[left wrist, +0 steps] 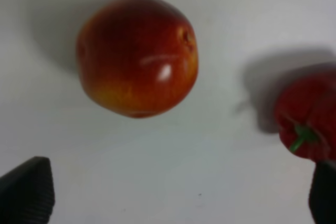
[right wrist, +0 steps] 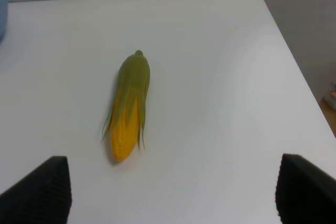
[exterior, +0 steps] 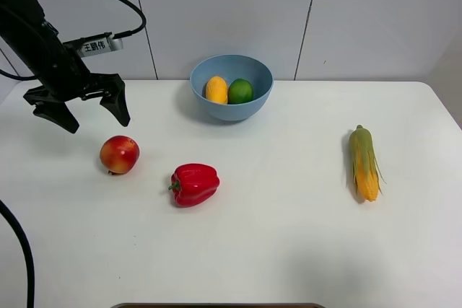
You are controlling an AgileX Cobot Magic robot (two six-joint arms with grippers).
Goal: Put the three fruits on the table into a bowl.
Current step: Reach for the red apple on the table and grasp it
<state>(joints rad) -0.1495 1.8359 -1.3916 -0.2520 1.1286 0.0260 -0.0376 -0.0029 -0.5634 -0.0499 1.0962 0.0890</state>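
Observation:
The red-and-yellow apple-like fruit (exterior: 120, 154) lies on the white table (exterior: 289, 243) at the left, and it shows in the upper left of the left wrist view (left wrist: 137, 56). My left gripper (exterior: 98, 122) hangs open and empty just above and behind it; its fingertips (left wrist: 26, 192) frame the bottom of the wrist view. The yellow-orange mango (exterior: 216, 89) and the green lime (exterior: 240, 91) lie side by side in the light-blue bowl (exterior: 232, 112) at the back centre. My right gripper (right wrist: 170, 192) is open and empty, and does not show in the exterior high view.
A glossy red bell pepper (exterior: 194, 184) lies right of the apple-like fruit and shows in the left wrist view (left wrist: 310, 124). A green-husked corn cob (exterior: 364, 162) lies at the right, in front of my right gripper (right wrist: 128, 106). The table's right edge is close to it.

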